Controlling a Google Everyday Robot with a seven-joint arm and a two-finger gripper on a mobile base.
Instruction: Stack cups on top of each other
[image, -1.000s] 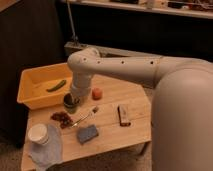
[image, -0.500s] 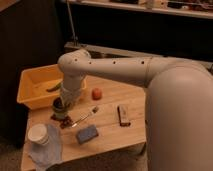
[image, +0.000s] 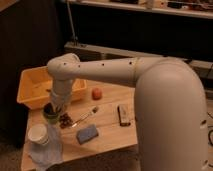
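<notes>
At the far left we see a yellow bin (image: 30, 90) sitting on the back corner of the wooden table (image: 110, 137), with some small dark item lying inside it. In front of the bin, near the table's front-left corner, a white cup (image: 38, 134) stands upright on a crumpled pale bag (image: 46, 150). Just behind and to the right of it the gripper holds the green cup (image: 50, 115) in the air, reaching down into or onto its mouth; its jaws are drawn tight together on the cup. Beside the green cup lies a small dark brown clump (image: 65, 119), then a spoon (image: 86, 116) lying diagonally, with a blue sponge (image: 87, 134) in front of it. A red fruit (image: 97, 93) sits farther back, near the bin. Right of that lies a dark flat bar (image: 123, 115). The robot's big white arm (image: 165, 95) fills the right side.
</notes>
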